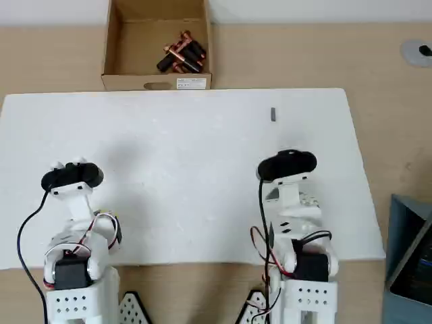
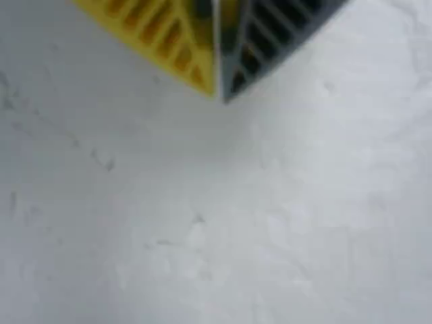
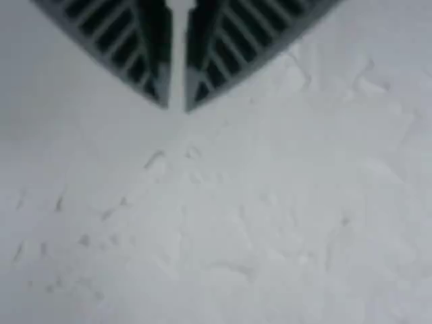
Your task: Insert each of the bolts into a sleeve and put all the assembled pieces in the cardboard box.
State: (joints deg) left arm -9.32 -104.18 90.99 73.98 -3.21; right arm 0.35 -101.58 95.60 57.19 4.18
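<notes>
Bolts (image 1: 181,54) in sleeves heaped in box (image 1: 112,54); lone dark piece (image 1: 273,115) on mat (image 1: 169,169), long axis running away from arms, straight ahead of right gripper (image 3: 177,104), well apart from left gripper (image 2: 217,94); both pressed together, empty.

Assembled pieces (image 1: 182,52) lie in cardboard box (image 1: 135,40); grey piece (image 1: 273,115) on mat (image 1: 175,169).

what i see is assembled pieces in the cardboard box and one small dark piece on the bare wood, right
Not quite. The small dark piece lies on the white mat, not the bare wood, as the high view shows. The assembled pieces are indeed in the cardboard box.
</notes>
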